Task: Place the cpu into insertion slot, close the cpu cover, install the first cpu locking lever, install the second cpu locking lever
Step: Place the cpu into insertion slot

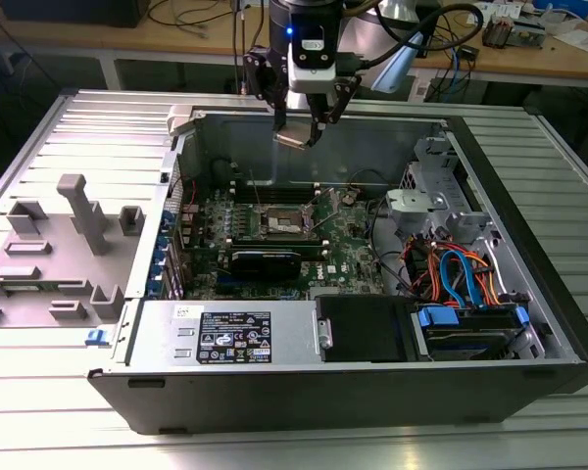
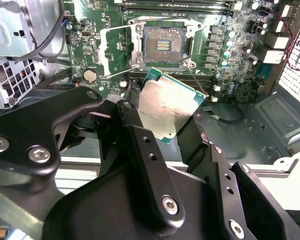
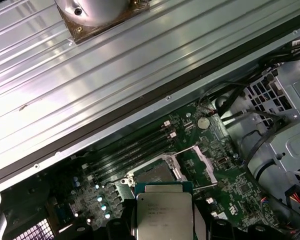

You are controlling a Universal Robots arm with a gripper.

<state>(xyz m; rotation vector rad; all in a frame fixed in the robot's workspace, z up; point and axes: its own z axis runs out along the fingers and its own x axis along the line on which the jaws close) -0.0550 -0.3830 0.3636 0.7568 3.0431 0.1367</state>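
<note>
so, jaws hold 1 cpu (image 2: 166, 109); 1 insertion slot (image 2: 162, 46) below, prob. uncovered

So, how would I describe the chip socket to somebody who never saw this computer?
Look inside the open computer case at the green board. Near its middle sits the socket: a small square, brownish-gold inside a grey metal rim, unlike the long black memory slots beside it.
</note>
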